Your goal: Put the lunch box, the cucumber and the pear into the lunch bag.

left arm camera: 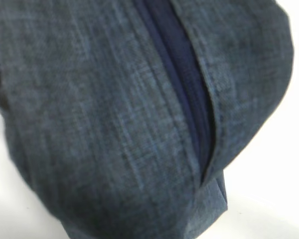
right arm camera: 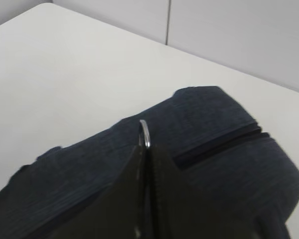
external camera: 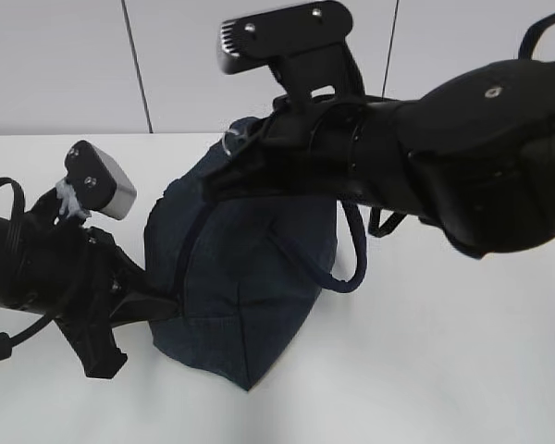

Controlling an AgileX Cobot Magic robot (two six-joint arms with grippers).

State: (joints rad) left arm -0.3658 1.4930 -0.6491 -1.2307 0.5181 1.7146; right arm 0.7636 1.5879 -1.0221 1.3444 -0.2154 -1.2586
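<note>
The exterior view looks down at a slant across the table (external camera: pixel 462 370). Both wrist views sit close over the bag (external camera: pixel 250 277), which all three share.

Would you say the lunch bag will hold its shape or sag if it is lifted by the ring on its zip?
The lunch bag is creased cloth, so it would probably sag. The ring, pinched in the right hand, is thin and might slip.

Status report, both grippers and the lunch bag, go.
Right gripper shut on ring pull. Left gripper shut on lunch bag at near end of zipper, jaws hidden. Zipper looks closed. Lunch box, cucumber, pear not in view.
</note>
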